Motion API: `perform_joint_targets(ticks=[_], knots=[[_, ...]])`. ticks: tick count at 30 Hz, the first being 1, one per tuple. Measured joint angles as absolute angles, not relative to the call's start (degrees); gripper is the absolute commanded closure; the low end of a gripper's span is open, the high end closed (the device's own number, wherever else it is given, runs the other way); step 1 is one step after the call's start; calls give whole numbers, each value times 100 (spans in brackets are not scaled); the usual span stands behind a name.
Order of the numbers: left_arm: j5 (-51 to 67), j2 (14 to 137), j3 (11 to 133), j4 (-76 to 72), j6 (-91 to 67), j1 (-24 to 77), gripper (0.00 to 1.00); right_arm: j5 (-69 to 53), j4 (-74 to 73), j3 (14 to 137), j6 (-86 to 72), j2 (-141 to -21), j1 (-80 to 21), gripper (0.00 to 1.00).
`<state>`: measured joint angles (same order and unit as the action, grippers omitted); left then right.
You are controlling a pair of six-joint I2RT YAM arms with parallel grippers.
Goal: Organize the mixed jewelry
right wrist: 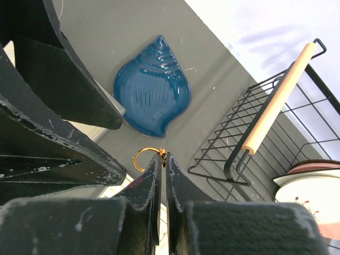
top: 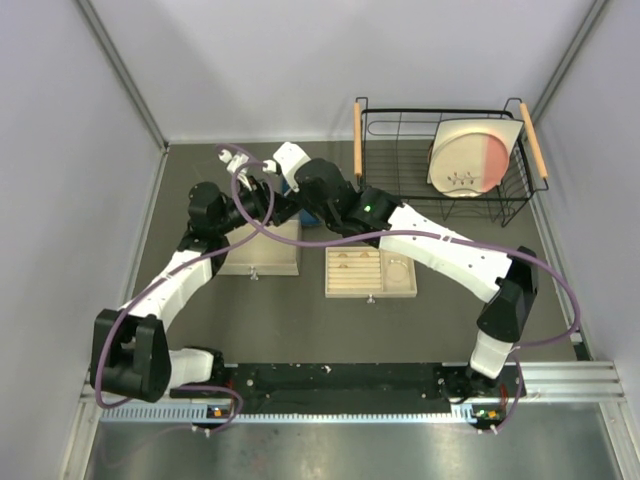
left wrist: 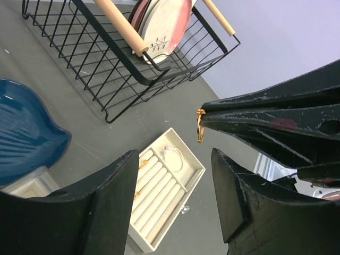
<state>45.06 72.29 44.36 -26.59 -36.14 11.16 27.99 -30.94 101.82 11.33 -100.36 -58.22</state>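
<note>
The right gripper [right wrist: 162,158] is clenched on a gold ring [right wrist: 145,150], its two fingers pressed together with only a thin slit between them. The ring is caught at its edge and stands out to one side of the tips, its loop free of the pads. The left gripper [left wrist: 174,154] is released, its jaws standing wide apart. The pinched tips of the right gripper come in just beyond its fingers and off to one side, so the ring hangs in the air close past the gap and touches neither left finger. In the overhead view both arms meet over the far middle of the table [top: 300,320]. Far below the left gripper's open fingers lies a pale slotted tray [left wrist: 183,199]. A silver hoop [left wrist: 173,158] rests in its square compartment, and small gold pieces [left wrist: 143,161] sit at the end of the padded rows. Beyond the right gripper's tips a blue shell-shaped dish [right wrist: 154,85] lies flat on the table. To its side stands a wire basket [right wrist: 234,133] with wooden handles, holding a plate [right wrist: 313,194].
</note>
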Motion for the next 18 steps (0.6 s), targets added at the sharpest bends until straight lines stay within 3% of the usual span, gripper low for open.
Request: perform_joint_targets(ticks=[14,18], knots=[[4252,7369,4436,-3194,-3929,1363,65,2788,-3260,10252,867,-10062,-5822,100],[4254,7389,4436,-3221,-3938,1376,69,2770,-3264,10252,832,-10064,-5822,100]])
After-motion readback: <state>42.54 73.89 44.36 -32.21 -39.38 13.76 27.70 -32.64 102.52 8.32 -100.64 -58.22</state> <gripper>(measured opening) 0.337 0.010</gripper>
